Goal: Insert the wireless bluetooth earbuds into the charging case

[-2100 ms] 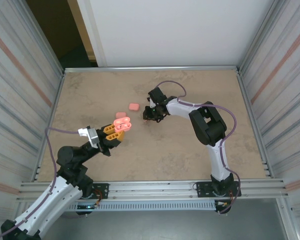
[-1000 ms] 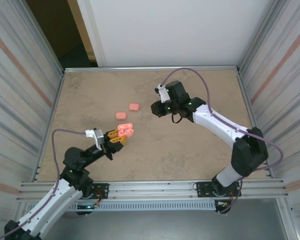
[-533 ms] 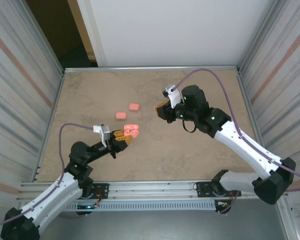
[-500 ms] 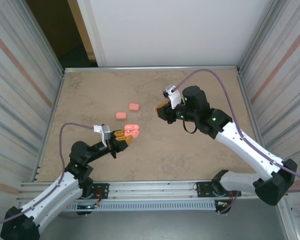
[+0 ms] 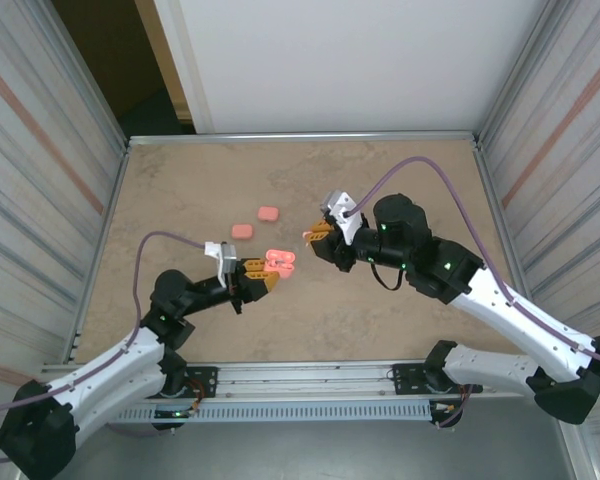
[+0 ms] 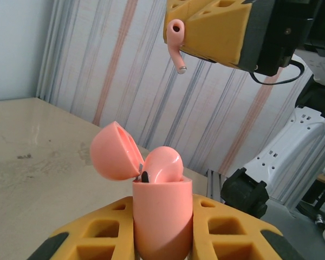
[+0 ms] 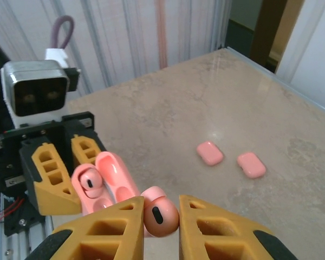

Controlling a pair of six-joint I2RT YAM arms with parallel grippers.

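My left gripper (image 5: 261, 277) is shut on the body of an open pink charging case (image 5: 278, 263), held upright above the table. In the left wrist view the case (image 6: 162, 216) has its lid (image 6: 112, 151) tipped back and one earbud (image 6: 163, 164) seated inside. My right gripper (image 5: 318, 240) is shut on a second earbud (image 7: 160, 215). This earbud hangs stem down (image 6: 176, 44) from the right fingers (image 6: 216, 30), above and a little right of the case's opening. In the right wrist view the open case (image 7: 105, 187) lies just left of the held earbud.
Two closed pink cases (image 5: 268, 213) (image 5: 242, 231) lie on the tan table (image 5: 380, 310) behind the left gripper, and show again (image 7: 210, 153) (image 7: 251, 164). Metal walls (image 5: 40, 200) stand on both sides, and the arm bases sit at the near rail.
The left gripper has carried the open case right, toward the table's middle. The right gripper has risen with its earbud, closing in on the case.
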